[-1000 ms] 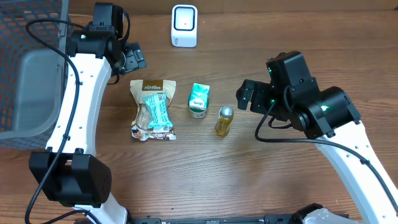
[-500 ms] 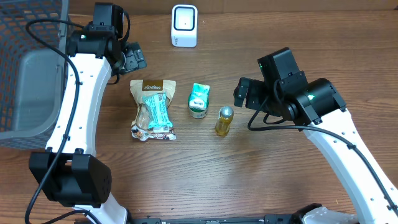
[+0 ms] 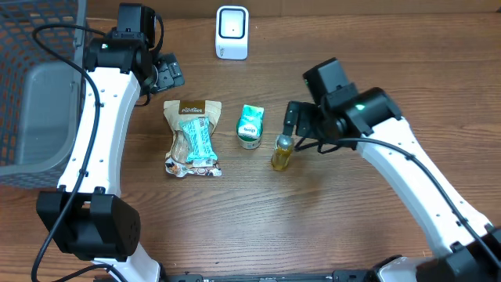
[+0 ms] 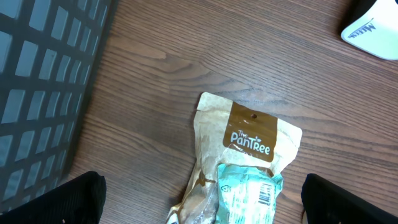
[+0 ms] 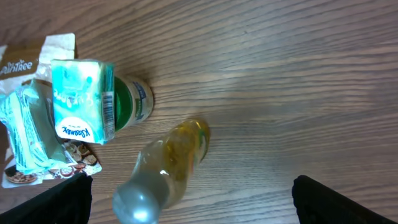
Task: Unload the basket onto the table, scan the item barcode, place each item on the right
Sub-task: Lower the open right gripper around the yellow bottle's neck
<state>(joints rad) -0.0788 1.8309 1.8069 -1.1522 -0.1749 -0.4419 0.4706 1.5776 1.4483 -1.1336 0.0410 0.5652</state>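
R hand [image 3: 293, 124]: swung left, now just over yellow bottle [image 3: 282, 152]; spread wide, empty
Bottle: upright on tabletop [image 3: 352, 227], beside Kleenex pack [image 3: 250, 121]
L hand [image 3: 166, 74]: wide, idle
Meaning: grab looks next; no scan yet

Bright, even light leaves soft shadows on the brown wood-grain bench [image 3: 258, 227]. The yellow plastic bottle [image 5: 177, 155] looks blurred at its cap.
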